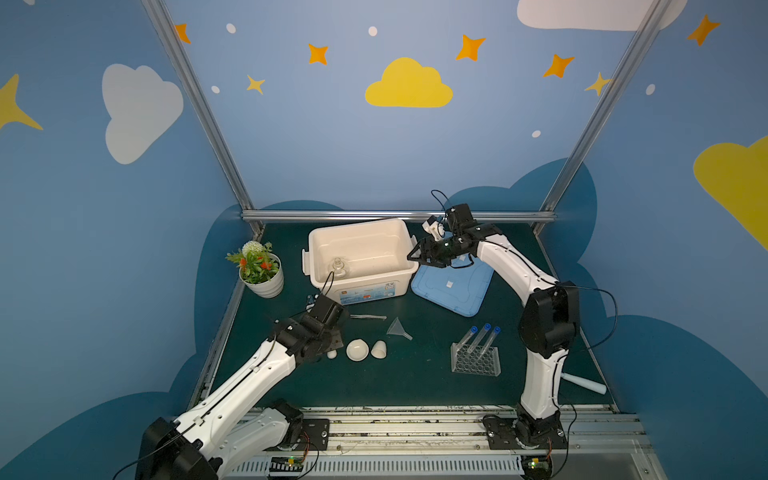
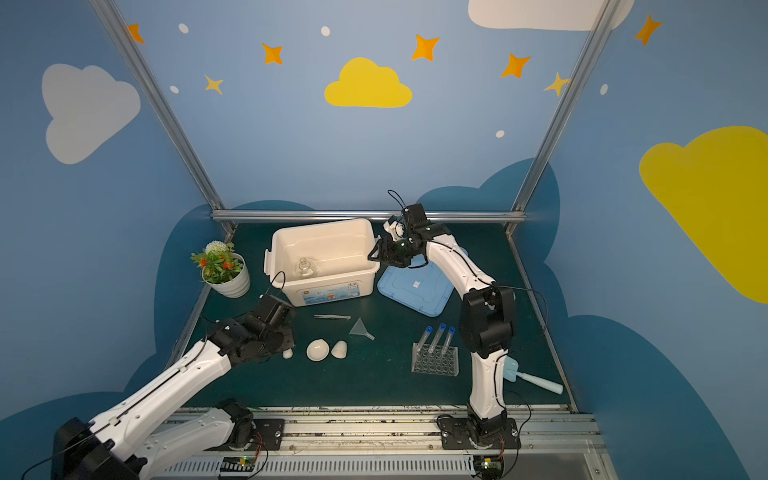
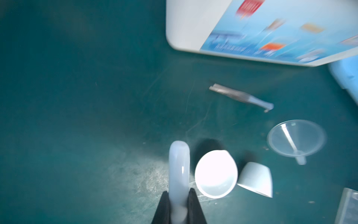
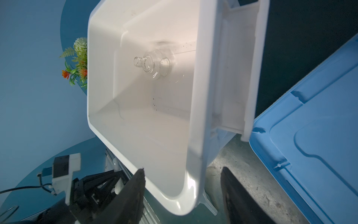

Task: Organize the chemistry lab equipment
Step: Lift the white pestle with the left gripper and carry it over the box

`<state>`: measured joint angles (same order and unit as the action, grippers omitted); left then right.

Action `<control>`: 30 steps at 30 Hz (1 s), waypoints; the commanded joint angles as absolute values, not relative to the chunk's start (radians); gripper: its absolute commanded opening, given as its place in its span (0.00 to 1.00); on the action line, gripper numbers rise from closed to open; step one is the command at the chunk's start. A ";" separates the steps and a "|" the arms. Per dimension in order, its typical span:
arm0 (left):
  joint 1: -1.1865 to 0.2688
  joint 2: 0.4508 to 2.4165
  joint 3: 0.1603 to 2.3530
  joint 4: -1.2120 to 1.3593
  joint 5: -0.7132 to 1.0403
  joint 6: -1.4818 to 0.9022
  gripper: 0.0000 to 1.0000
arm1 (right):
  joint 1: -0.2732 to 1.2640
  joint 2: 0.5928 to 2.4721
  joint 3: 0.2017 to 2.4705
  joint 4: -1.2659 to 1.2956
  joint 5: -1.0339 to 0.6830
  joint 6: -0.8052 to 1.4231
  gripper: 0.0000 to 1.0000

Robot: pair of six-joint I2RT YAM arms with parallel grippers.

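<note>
Landmark: the white box [image 1: 365, 291], open-topped, at the back of the dark green worktop [image 1: 415, 382].

Left arm: it reaches forward from its base at the near edge. The forearm slopes toward the box's front left corner, and the wrist is bent down close to the worktop. The left tool [image 3: 179, 195] is clenched on the white pestle [image 3: 179, 164], gripping its shaft. The rounded end points away from the wrist and sits just beside the bowl [image 1: 357, 350].

Right arm: the upper link rises steeply from its base, the elbow is held high, and the forearm reaches back to the box's right end. The right tool [image 4: 183, 170] is released. Its jaws are spread with the box's near right corner between them, and it grips nothing.

Inside the box: a round glass flask [image 1: 338, 268] stands near the front left corner.

In front of the box, on the worktop:
- The tweezers [image 1: 368, 317] lie nearest the box.
- The clear funnel [image 1: 398, 328] lies on its side.
- The bowl and a tipped-over cup [image 1: 379, 349] lie side by side.
- Three blue-capped tubes [image 1: 482, 338] lean in a clear rack [image 1: 475, 360], off to the front right.

Right of the box: the blue lid [image 1: 453, 286] lies flat, just beside it.

Left of the box: a potted plant [image 1: 259, 268].

Far front right of the box: a pale blue scoop [image 2: 534, 379].
</note>
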<state>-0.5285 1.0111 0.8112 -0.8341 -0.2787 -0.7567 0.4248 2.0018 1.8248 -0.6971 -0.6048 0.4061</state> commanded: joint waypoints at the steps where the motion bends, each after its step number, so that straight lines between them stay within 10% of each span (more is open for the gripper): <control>1: -0.529 1.002 0.915 -0.878 -0.327 -0.663 0.06 | 0.422 1.962 1.811 -0.686 -0.617 0.410 0.62; 30: -0.365 1.688 1.655 -0.650 -0.012 -0.227 0.07 | 0.423 1.952 1.803 -0.701 -0.618 0.403 0.59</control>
<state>-0.3729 1.6367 1.5909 -0.6926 -0.0803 -0.2504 0.4248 1.9892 1.8126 -0.6933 -0.6083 0.4107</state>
